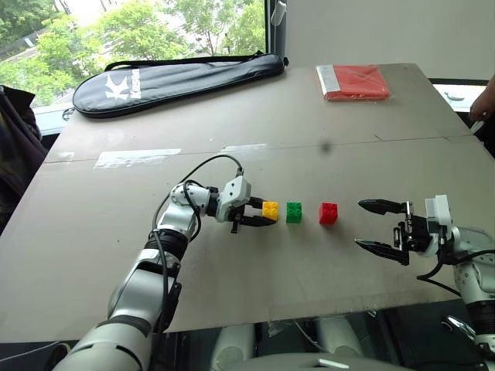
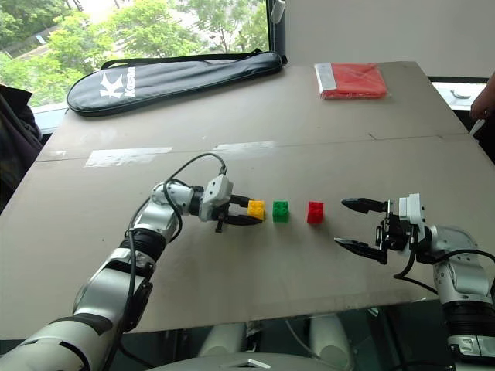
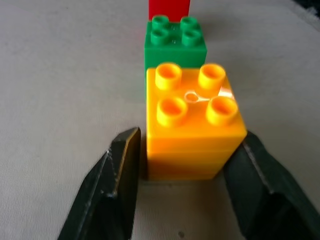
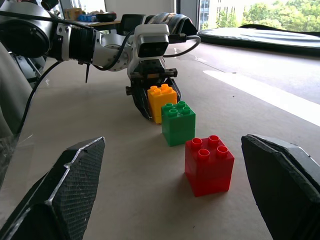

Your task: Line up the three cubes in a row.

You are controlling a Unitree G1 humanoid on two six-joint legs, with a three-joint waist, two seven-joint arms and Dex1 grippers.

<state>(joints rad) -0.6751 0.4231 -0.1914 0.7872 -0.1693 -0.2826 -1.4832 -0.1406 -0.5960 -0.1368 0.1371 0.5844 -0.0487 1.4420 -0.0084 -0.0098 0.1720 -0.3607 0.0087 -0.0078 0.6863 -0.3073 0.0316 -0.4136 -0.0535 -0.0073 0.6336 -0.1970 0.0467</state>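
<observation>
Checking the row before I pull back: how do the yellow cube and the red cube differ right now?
The yellow cube sits between the fingers of the left tool, which stand slightly apart from its sides; the red cube stands free, ahead of the open right tool. Yellow sits close to the green cube; red sits farther from it. Both are upright, studs up, on the table.

Both head views look forward and down over the table (image 1: 255, 154). The left wrist view sits close behind the left gripper (image 3: 182, 165), facing along the cube row. The right wrist view faces that row from the right gripper (image 4: 175, 190), low and near.
</observation>
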